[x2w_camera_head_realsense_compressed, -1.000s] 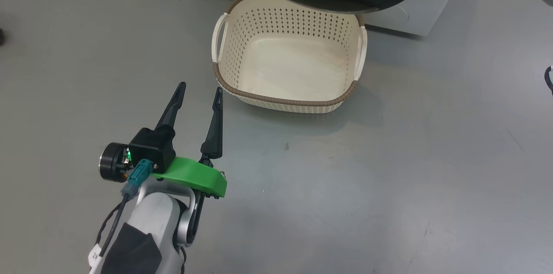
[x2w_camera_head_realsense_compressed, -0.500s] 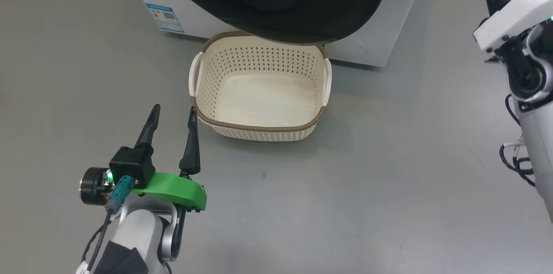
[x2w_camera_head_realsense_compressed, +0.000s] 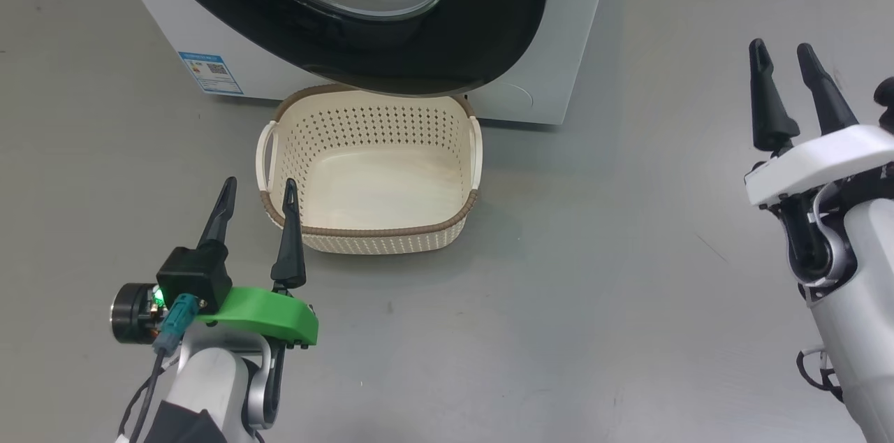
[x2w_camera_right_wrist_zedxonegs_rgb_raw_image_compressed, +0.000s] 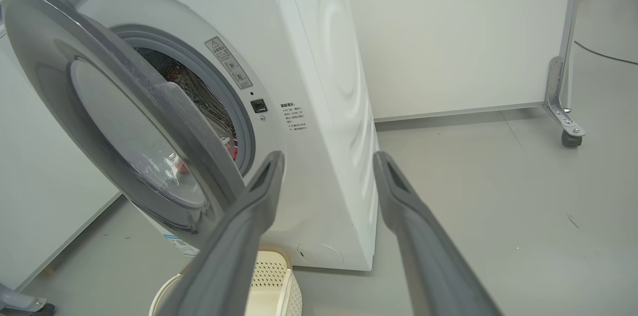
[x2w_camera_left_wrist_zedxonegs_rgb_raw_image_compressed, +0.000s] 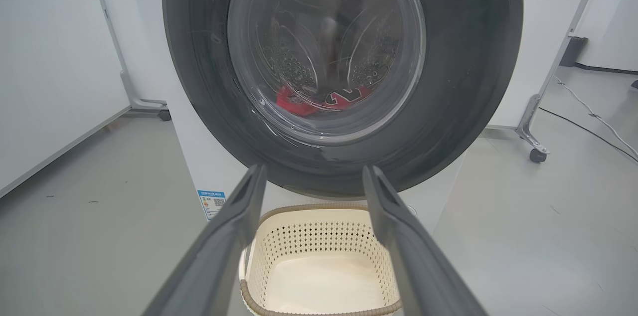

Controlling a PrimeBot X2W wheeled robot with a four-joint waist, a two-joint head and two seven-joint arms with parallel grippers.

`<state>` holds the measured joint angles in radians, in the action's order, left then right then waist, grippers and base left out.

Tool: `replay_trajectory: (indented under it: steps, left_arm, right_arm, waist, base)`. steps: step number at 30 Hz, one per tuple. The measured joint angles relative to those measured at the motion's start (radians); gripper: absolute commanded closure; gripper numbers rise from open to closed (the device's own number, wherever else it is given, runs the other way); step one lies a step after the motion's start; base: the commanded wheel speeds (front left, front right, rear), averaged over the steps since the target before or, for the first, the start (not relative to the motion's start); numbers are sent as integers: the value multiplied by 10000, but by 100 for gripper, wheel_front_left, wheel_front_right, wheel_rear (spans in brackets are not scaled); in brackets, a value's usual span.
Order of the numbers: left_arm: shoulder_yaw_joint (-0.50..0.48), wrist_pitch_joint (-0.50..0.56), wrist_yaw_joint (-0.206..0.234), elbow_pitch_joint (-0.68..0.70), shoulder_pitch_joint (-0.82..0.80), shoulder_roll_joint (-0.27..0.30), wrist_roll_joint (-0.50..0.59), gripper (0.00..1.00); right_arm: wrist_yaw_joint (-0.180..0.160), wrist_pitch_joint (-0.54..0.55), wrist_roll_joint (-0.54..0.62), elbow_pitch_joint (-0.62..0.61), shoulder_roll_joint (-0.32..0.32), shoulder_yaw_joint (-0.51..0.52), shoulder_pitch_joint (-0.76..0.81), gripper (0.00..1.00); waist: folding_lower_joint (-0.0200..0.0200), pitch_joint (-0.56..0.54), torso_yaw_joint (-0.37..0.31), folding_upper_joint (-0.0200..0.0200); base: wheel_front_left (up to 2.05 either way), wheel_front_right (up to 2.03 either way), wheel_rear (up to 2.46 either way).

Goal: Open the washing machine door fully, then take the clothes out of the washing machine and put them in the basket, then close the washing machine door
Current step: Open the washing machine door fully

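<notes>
The washing machine (x2w_camera_head_realsense_compressed: 580,17) is white, and its door (x2w_camera_head_realsense_compressed: 489,31), black-rimmed with a glass bowl, stands partly open over the basket's far edge. In the right wrist view the door (x2w_camera_right_wrist_zedxonegs_rgb_raw_image_compressed: 40,47) is swung out from the drum opening. Red clothes (x2w_camera_left_wrist_zedxonegs_rgb_raw_image_compressed: 299,104) lie in the drum, seen through the glass. The cream basket (x2w_camera_head_realsense_compressed: 363,232) sits empty on the floor below the door. My left gripper (x2w_camera_head_realsense_compressed: 259,182) is open beside the basket's near left corner. Off to the right of the machine, my right gripper (x2w_camera_head_realsense_compressed: 780,47) is open with nothing between its fingers.
A blue label (x2w_camera_head_realsense_compressed: 209,73) marks the machine's lower left front. White partition panels on casters (x2w_camera_right_wrist_zedxonegs_rgb_raw_image_compressed: 568,136) stand behind and right of the machine, and a cable (x2w_camera_left_wrist_zedxonegs_rgb_raw_image_compressed: 593,121) runs over the grey floor there.
The head camera has shifted, bringing more of the door and machine into view. My right arm has come into view at the right, and its gripper has opened. The left gripper stays open.
</notes>
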<state>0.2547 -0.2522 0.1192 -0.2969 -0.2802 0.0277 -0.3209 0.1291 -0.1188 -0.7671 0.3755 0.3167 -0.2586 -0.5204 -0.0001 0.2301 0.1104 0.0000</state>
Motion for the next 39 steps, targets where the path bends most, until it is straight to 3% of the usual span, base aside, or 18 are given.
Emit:
replay_trajectory:
  steps: [7,17,39]
  left_arm:
    - [-81,0,0,65,123,0,0,0]
    - [-151,0,0,104,365,15,0,0]
    - [-46,0,0,153,450,23,-15,0]
  right_arm:
    - [-194,-1158,612,-132,-161,-163,966,0]
    - [-525,-1175,1012,-328,-464,-242,1556,0]
    - [-617,-1260,1425,-784,-522,-92,2025,0]
  waist:
    - [0,-175,-253,0]
    - [0,-316,-403,0]
    - [0,-380,-304,0]
  base:
    - [0,0,0]
    - [0,0,0]
    - [0,0,0]
